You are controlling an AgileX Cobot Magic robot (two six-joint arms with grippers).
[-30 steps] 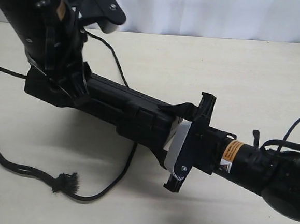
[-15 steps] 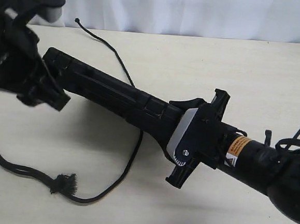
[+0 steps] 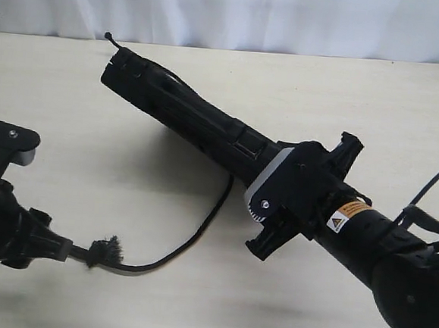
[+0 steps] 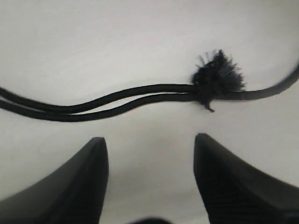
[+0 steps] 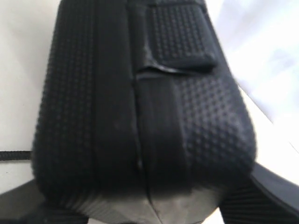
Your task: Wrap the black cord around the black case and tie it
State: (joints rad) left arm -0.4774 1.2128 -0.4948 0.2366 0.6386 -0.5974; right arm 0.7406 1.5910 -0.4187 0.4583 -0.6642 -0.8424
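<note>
The black case (image 3: pixel 185 116) is held edge-on above the table, slanting from the far left down to my right gripper (image 3: pixel 278 191), which is shut on its near end. In the right wrist view the case's dimpled shell (image 5: pixel 140 102) fills the space between the fingers of the right gripper (image 5: pixel 149 198). The black cord (image 3: pixel 190 241) trails from under the case to its frayed tuft (image 3: pixel 106 251). Its knotted tip (image 3: pixel 108 36) shows past the case's far end. My left gripper (image 3: pixel 66 252) sits low beside the tuft. That left gripper (image 4: pixel 148 140) is open, with a doubled cord stretch (image 4: pixel 107 100) and the tuft (image 4: pixel 217 77) just beyond its fingertips.
The pale table (image 3: pixel 347 90) runs back to a white curtain (image 3: pixel 292 18). The right arm's own cables (image 3: pixel 430 196) loop at the right edge. Part of the cord's loose end is hidden under my left arm (image 3: pixel 2 223).
My left arm moved away from the case's far end and dropped to the near left, beside the tuft. The right gripper swung the case so its far end points further back.
</note>
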